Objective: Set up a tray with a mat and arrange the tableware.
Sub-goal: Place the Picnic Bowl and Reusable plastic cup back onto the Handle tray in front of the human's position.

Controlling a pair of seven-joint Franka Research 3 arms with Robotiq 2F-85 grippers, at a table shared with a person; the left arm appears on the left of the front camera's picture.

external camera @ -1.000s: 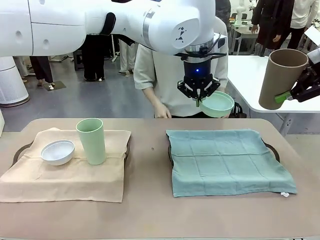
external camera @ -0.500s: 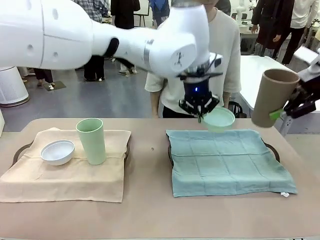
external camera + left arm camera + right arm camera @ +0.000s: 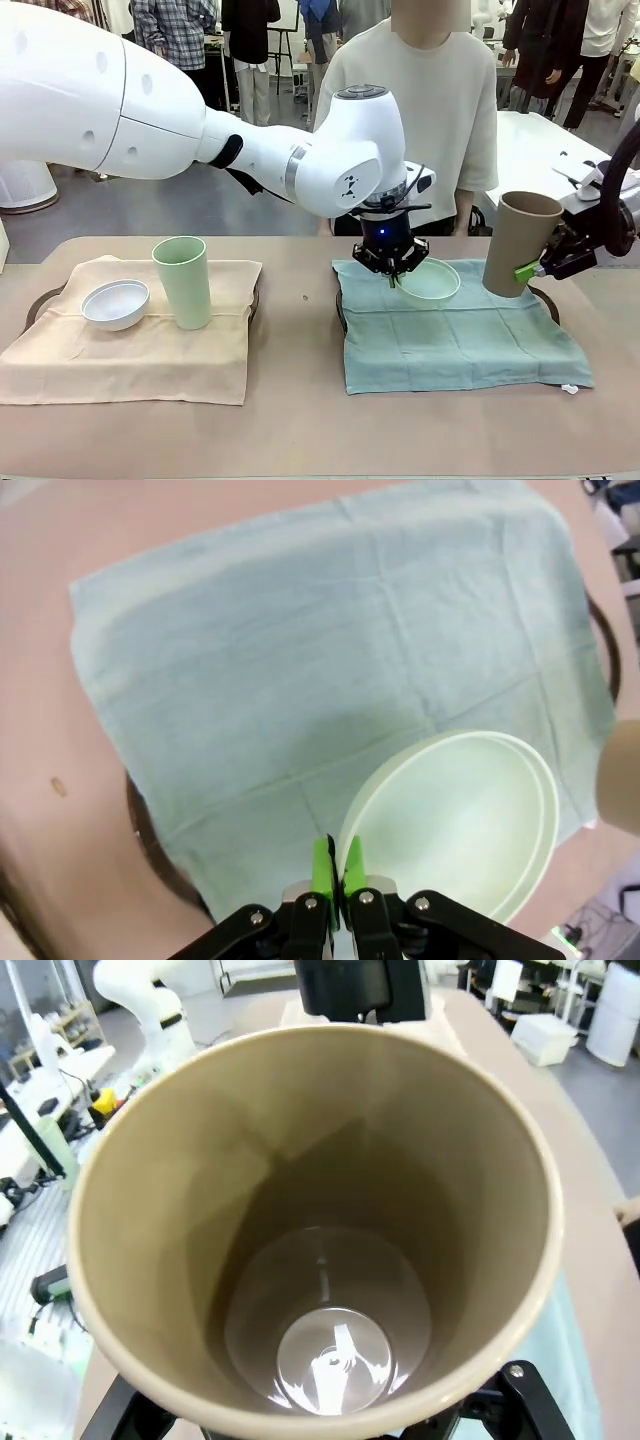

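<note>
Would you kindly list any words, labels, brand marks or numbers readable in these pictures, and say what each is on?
No readable text stands anywhere.
Left arm: a small black emblem on the white wrist housing, a symbol and no letters.
Mint-green bowl, tan-brown tumbler, pale-green tumbler, white bowl: plain, with no print.
Background items on far tables: too small and blurred to read.

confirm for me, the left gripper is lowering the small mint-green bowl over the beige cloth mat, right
Not quite. The left gripper pinches the small mint-green bowl by its rim over the teal cloth mat, as the front view shows. The beige cloth mat holds the small white bowl and the tall pale-green tumbler.
</note>
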